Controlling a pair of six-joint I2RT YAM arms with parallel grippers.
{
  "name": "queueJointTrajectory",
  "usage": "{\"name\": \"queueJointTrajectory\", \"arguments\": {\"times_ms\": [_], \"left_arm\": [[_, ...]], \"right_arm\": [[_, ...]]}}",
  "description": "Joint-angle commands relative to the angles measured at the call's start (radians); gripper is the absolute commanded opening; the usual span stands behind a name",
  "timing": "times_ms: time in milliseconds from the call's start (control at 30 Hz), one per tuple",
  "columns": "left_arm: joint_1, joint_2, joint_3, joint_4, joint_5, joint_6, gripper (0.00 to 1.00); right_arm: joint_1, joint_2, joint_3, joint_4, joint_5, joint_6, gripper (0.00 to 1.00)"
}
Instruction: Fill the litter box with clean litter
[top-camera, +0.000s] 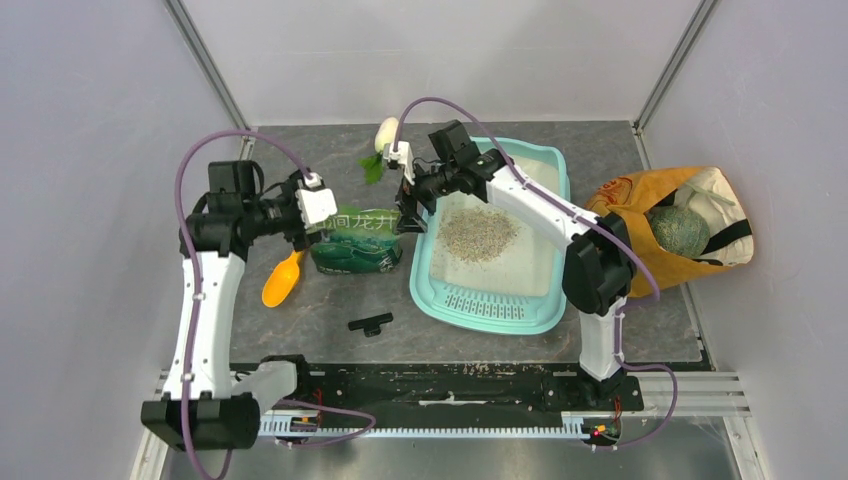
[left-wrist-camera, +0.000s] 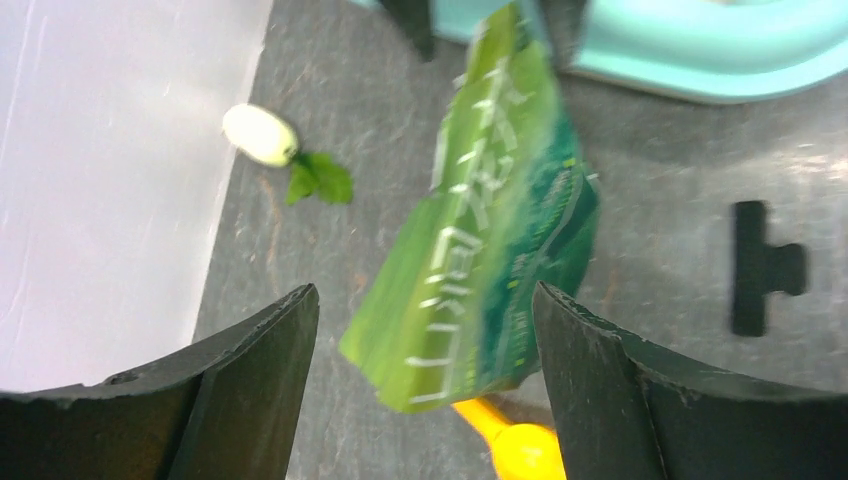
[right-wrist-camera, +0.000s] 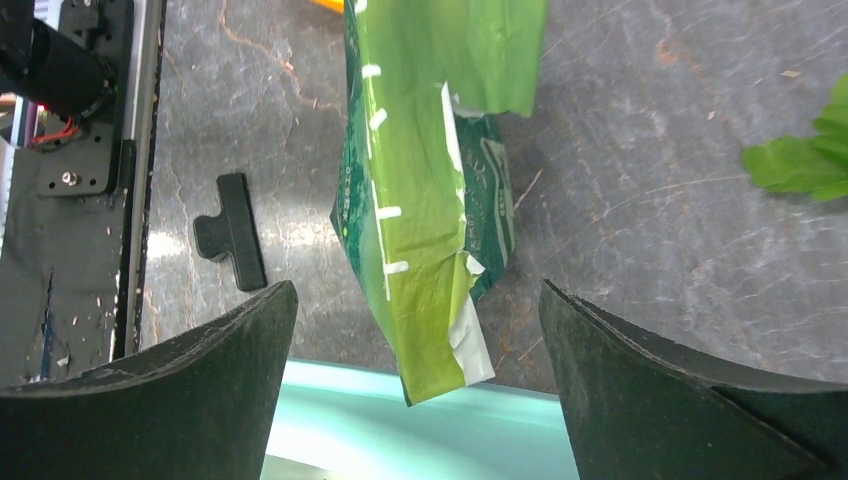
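The teal litter box (top-camera: 437, 301) sits at the table's middle-right, and a pile of beige-grey litter (top-camera: 478, 232) lies in its white basin. A green printed pouch (top-camera: 357, 245) is just left of the box, between my two grippers. My left gripper (top-camera: 320, 230) is at the pouch's left end. In the left wrist view it (left-wrist-camera: 425, 300) is open, with the blurred pouch (left-wrist-camera: 490, 250) loose between its fingers. My right gripper (top-camera: 410, 218) hovers over the box's left rim. It (right-wrist-camera: 417, 295) is also open, and the pouch's torn end (right-wrist-camera: 420, 200) touches neither finger.
An orange scoop (top-camera: 283, 280) lies left of the pouch and a black clip (top-camera: 370, 323) in front of it. A white object with a green leaf (top-camera: 385, 135) rests at the back. An orange cloth bag (top-camera: 680, 230) lies right of the box. Grey walls stand at both sides.
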Motion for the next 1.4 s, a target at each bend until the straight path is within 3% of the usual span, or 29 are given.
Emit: {"name": "queueJointTrajectory", "arguments": {"times_ms": [0,133,267,433,600,933,1067,1367], "left_arm": [[-0.108,-0.114,-0.102,-0.031,-0.044,-0.106,0.84],[-0.123,-0.178,-0.17,-0.005,-0.043,-0.292,0.83],[-0.124,-0.235,-0.235,0.189,-0.024,-0.619,0.84],[-0.122,-0.251,-0.266,0.435,-0.2,-0.942,0.84],[-0.103,-0.218,-0.199,0.467,-0.41,-1.135,0.85],[-0.028,-0.277,-0.196,0.473,-0.544,-1.281,0.86],[-0.027,-0.277,-0.184,0.465,-0.551,-1.273,0.86],[-0.027,-0.281,-0.179,0.479,-0.526,-1.27,0.86]], "right_arm": [[-0.014,-0.128,-0.002,0.093,0.02,0.065,0.97],[-0.02,-0.265,-0.115,0.081,0.038,0.004,0.95],[0.037,-0.389,-0.261,0.038,0.046,-0.073,0.86],[0.152,-0.428,-0.458,0.158,0.14,-0.12,0.75],[0.244,-0.341,-0.481,0.281,0.228,-0.075,0.64],[0.467,-0.277,-0.646,0.452,0.401,-0.155,0.6],[0.517,-0.248,-0.705,0.592,0.469,-0.191,0.6],[0.57,-0.152,-0.731,0.684,0.479,-0.275,0.59]]}}
